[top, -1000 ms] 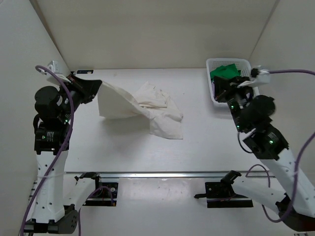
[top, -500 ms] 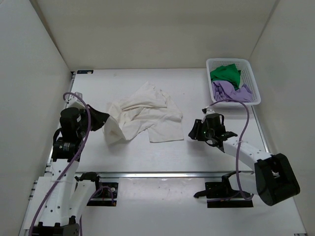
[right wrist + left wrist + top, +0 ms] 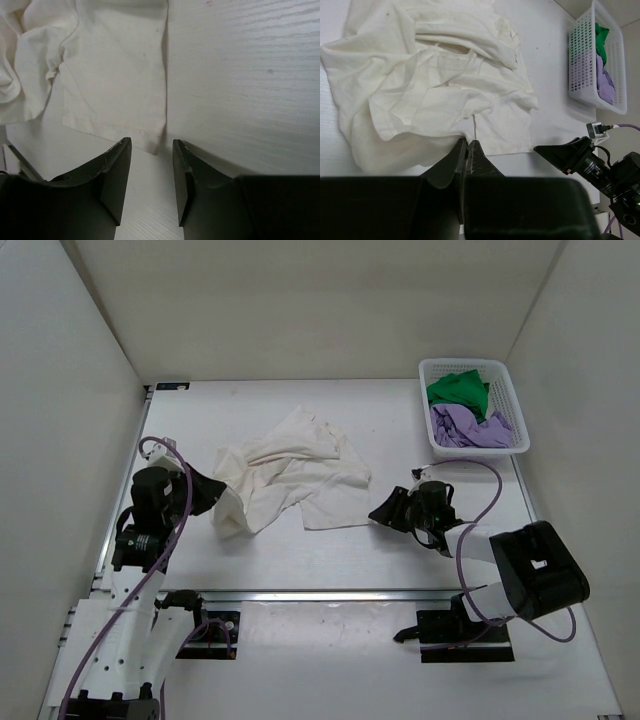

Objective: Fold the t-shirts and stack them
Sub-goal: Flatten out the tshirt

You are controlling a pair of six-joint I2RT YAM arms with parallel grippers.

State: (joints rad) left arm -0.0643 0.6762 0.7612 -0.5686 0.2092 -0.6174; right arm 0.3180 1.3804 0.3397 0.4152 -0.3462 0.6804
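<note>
Right gripper dropped, jaws parted, beside the crumpled cream-white cloth t-shirt; left gripper clamps its edge; spreading needs a corner pinched

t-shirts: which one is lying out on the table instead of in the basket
The cream-white t-shirt, crumpled in the middle of the table. The green t-shirt and lavender t-shirt both sit in the white basket at far right.

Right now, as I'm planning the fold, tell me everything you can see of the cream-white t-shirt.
The cream-white t-shirt is thin, soft cloth, unfolded and crumpled in overlapping wrinkled layers on the table. The shut left gripper pinches its left edge, bunching it. The open right gripper points at its near-right hem corner; contact cannot be told.
</note>
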